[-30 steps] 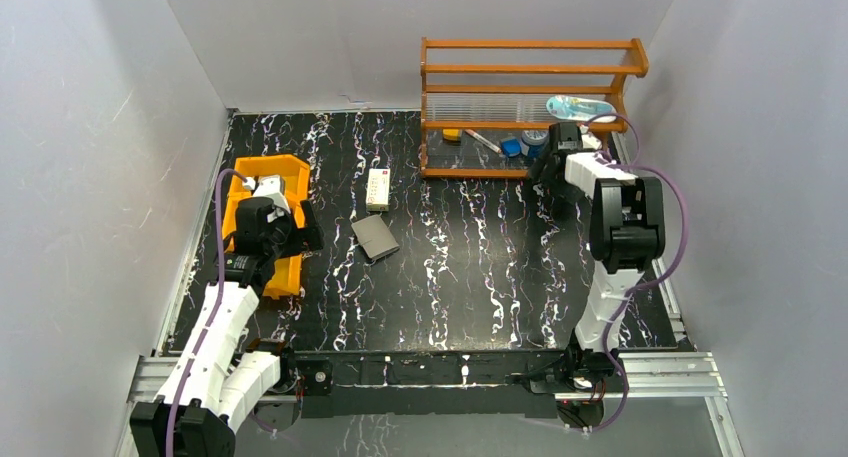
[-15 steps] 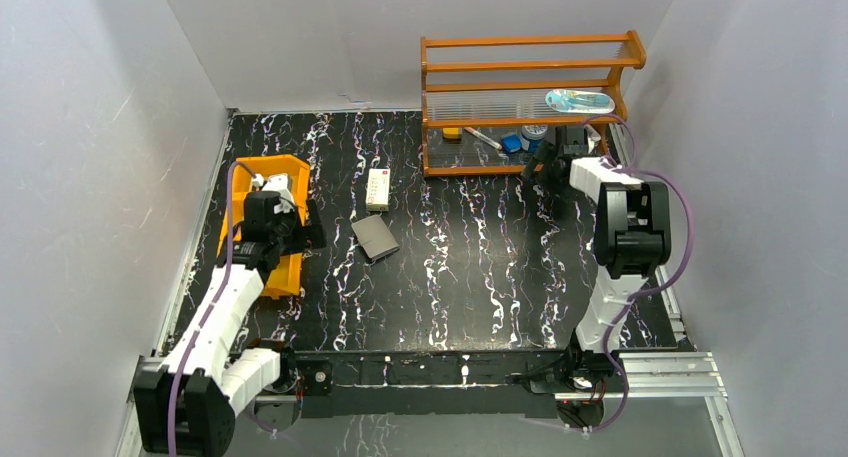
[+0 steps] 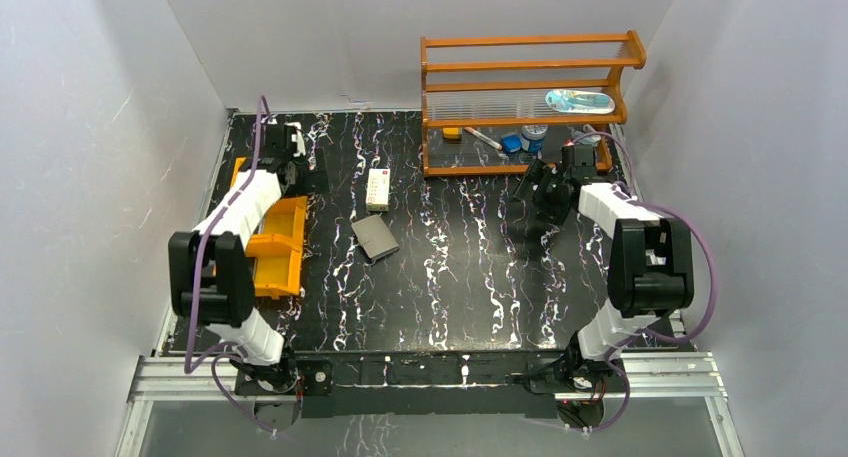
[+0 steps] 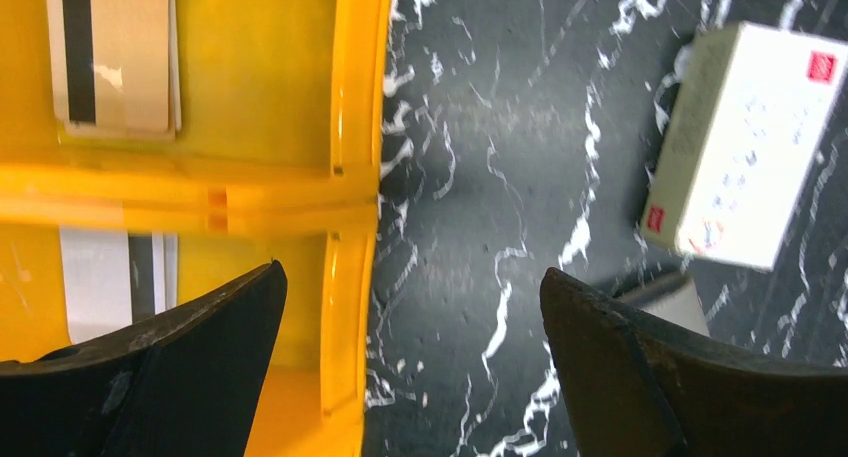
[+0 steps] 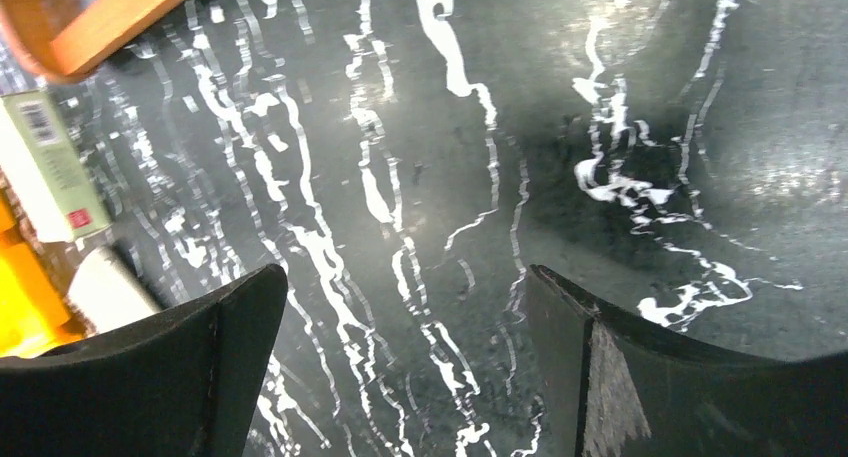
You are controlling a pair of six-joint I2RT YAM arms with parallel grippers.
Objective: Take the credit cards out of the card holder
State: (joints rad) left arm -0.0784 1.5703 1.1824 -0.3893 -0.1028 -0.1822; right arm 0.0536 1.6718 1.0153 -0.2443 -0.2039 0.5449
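Holder [image 3: 377, 236] is lying mid-table just beside the box [image 3: 377, 189], where either arm could reach it. Brownish card [image 4: 110, 57] and silvery card [image 4: 95, 277] are sitting in separate tray [image 4: 350, 127] compartments, seemingly sorted. Left jaws and right jaws are hanging spread, gripping nothing.

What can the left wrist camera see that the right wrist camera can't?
Only the left wrist view: a brownish card and a pale grey card, each dark-striped, in separate compartments of the orange tray. Only the right wrist view: a corner of the wooden rack. Both: the black marbled table, the white box, some of the orange tray, and something open at the bottom: the left end effector in one, the right end effector in the other.
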